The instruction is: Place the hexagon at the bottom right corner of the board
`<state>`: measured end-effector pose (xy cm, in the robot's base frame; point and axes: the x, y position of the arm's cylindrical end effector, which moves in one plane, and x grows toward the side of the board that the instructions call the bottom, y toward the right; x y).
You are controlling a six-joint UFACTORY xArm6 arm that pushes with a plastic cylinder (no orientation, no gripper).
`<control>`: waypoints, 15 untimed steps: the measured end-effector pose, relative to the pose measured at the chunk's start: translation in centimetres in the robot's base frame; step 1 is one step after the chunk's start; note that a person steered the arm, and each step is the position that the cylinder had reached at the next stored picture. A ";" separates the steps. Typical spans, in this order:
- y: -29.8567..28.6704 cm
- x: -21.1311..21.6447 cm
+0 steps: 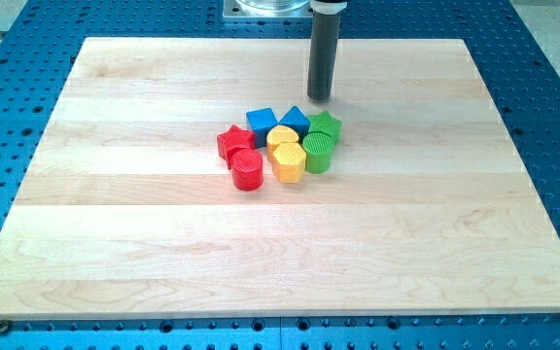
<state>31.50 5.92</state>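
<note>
Yellow plastic hexagon block [289,162] sits mid-board, packed in a cluster of 8: yellow heart-like block [282,137] touching behind, green cylinder [318,153] at the view's right, red cylinder [247,170] at the view's left. No claw on this rig; only my tip [319,97], bare, near the board's top edge, just behind the green star [326,123]. Probably light, rigid, slides readily; best pushed on the upper-left face toward the bottom right corner of the wooden board [436,262].

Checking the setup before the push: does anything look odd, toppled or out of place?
Nothing stands out. All eight blocks sit flat, clustered mid-board, the yellow hexagon among them. My tip stands just above the cluster.
</note>
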 end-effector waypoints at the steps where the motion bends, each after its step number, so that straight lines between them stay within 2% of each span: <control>1: -0.2 0.0; 2: -0.8 0.6; 3: -7.9 0.0; 4: -14.8 1.3; 5: -16.7 7.9; 6: -15.5 15.4; 7: -12.5 15.9; 9: -7.9 12.4; 10: -1.4 12.4; 11: 1.0 13.7; 12: 0.6 16.3; 14: 7.9 17.8; 15: 10.2 15.7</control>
<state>47.21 16.13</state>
